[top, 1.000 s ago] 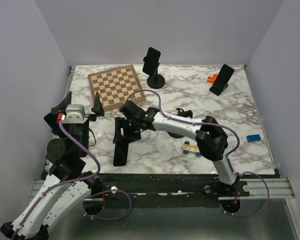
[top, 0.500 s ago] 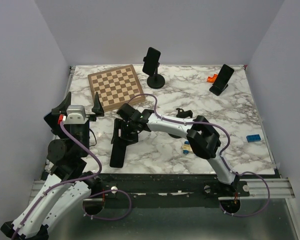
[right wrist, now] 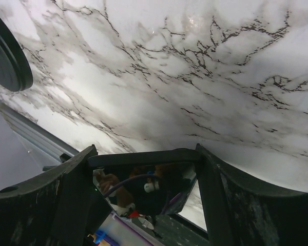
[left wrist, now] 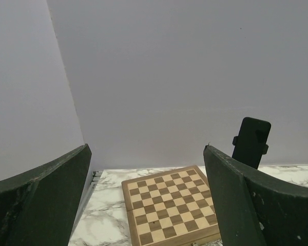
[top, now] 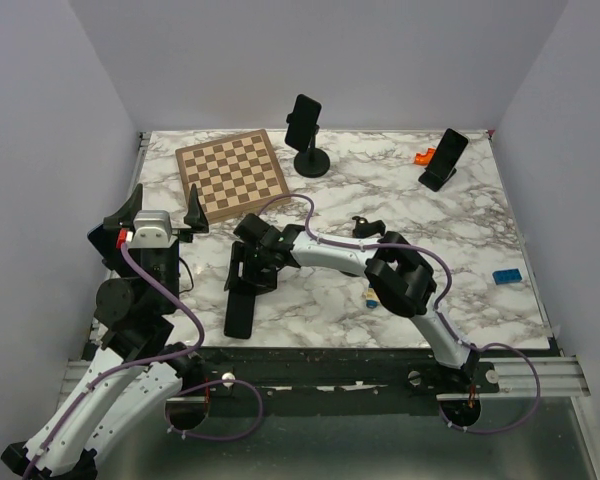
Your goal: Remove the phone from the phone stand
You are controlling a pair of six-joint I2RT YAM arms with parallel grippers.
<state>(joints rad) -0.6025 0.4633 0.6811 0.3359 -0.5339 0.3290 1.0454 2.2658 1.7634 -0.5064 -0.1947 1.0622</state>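
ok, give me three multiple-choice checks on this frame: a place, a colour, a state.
1. The chessboard lies: A at the far left of the table; B at its near right; C off it.
2. The small brick by the right edge is: A red; B blue; C green.
3. The left gripper is: A open, empty; B shut on the chessboard; C shut on the brick.
Key: A, it sits far left in the top view; B, blue against the marble; A, fingers apart with nothing between.

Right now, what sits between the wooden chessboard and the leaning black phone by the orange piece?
An upright black phone on a round-based black stand, with bare white marble table on both sides; the top external view shows it.
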